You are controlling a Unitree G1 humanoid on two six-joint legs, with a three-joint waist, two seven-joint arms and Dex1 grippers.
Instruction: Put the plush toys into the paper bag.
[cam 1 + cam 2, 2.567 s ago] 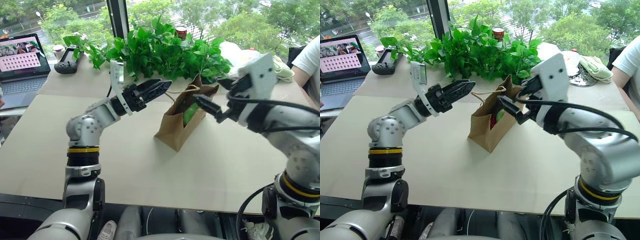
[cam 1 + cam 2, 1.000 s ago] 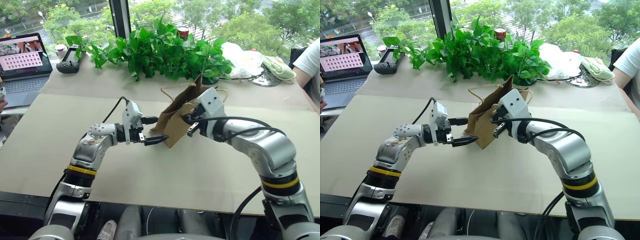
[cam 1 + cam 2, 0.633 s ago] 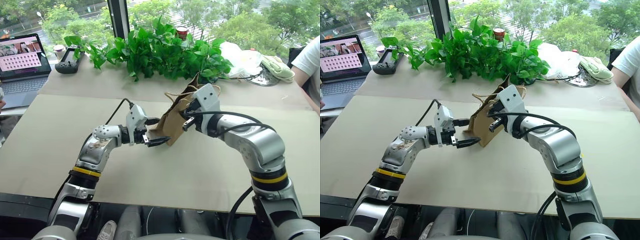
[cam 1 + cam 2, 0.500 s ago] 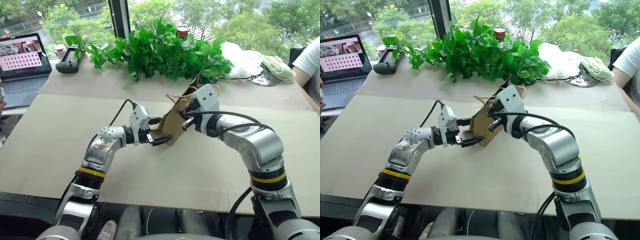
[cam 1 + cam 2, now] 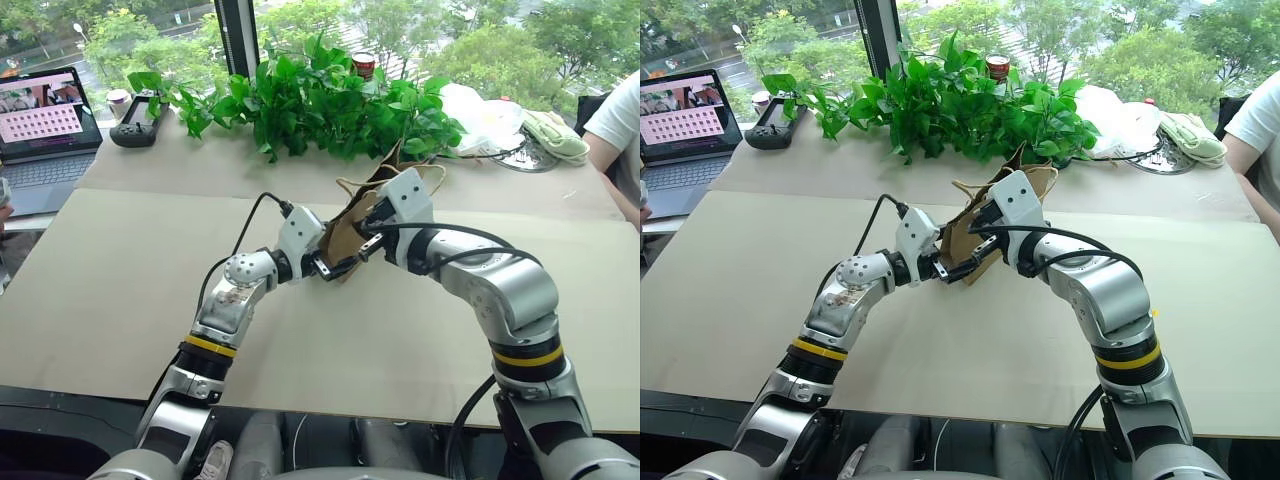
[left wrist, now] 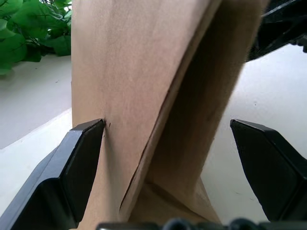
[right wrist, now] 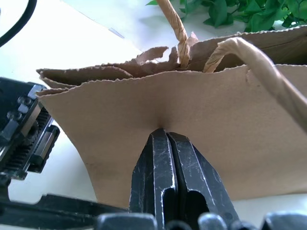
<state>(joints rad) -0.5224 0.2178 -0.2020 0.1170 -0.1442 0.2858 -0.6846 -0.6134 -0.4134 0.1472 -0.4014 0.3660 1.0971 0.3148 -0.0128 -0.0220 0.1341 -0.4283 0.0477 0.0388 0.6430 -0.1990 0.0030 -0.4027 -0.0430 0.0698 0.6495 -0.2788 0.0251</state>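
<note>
Right pincer [image 7: 165, 139] pinches the upright, right-leaning paper bag [image 5: 352, 228]; left pincer [image 6: 168, 143] gapes around its base.

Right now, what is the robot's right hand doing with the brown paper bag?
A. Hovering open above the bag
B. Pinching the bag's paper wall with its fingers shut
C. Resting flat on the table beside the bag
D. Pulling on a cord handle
B. In the right wrist view, the right hand has its two black fingers shut together against the wall of the brown paper bag, just below its serrated top edge.
</note>
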